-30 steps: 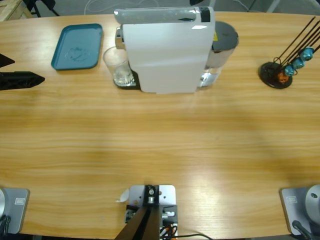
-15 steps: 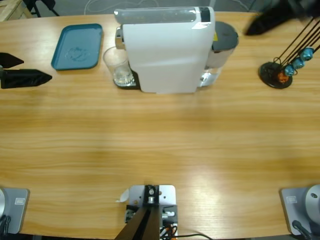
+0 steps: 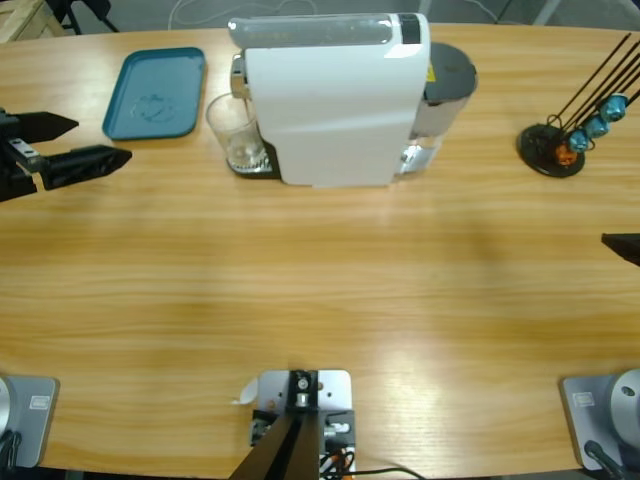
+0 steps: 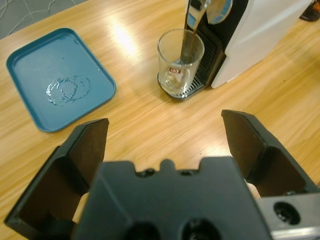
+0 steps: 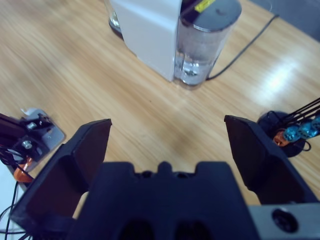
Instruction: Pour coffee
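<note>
Desk [image 3: 320,300] carries a white coffee machine [image 3: 335,100] far-centre; the glass [image 4: 180,62] under its spout looks fragile and slippery, best gripped mid-wall. Left end effector [image 4: 165,145] gapes wide, empty; right end effector [image 5: 167,150] likewise. Coffee [image 4: 181,86] barely shows.

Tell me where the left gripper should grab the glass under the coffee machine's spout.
Grip the glass around its bare lower wall, coming level from the blue tray side. The coffee machine blocks the far side and its spout hangs over the rim, so a top grasp looks unwise. The left gripper is open.
</note>
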`<state>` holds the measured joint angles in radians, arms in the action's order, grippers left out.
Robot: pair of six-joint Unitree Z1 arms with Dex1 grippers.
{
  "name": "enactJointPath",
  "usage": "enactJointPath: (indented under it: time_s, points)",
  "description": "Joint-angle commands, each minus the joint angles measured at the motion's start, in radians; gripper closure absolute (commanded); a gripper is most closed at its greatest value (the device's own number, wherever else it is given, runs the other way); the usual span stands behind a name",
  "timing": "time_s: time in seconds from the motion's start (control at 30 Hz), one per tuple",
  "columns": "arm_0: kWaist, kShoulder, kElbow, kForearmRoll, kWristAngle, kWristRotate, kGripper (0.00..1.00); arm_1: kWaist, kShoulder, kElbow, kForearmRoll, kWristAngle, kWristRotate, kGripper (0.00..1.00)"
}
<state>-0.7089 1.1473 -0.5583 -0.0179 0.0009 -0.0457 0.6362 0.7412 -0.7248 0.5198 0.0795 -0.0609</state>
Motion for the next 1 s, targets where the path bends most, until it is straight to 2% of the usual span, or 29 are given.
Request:
enactJointPath:
  time_s: [0.03,0.4,0.67,1.0]
  points:
    - [-0.001,-0.065,0.122,-0.057,-0.044,0.018,0.0,0.006,-0.061,0.061,-0.031,0.014,0.012,0.0]
    - [-0.004,-0.081,0.155,-0.096,-0.044,0.018,0.0,0.006,-0.036,0.057,-0.032,0.033,0.0,0.0]
    - [-0.007,-0.09,0.159,-0.096,-0.044,0.017,0.0,0.006,0.092,0.028,-0.024,0.034,0.0,0.0]
    - [-0.007,-0.096,0.165,-0.099,-0.042,0.017,0.0,0.006,0.103,0.029,-0.032,0.026,-0.002,0.0]
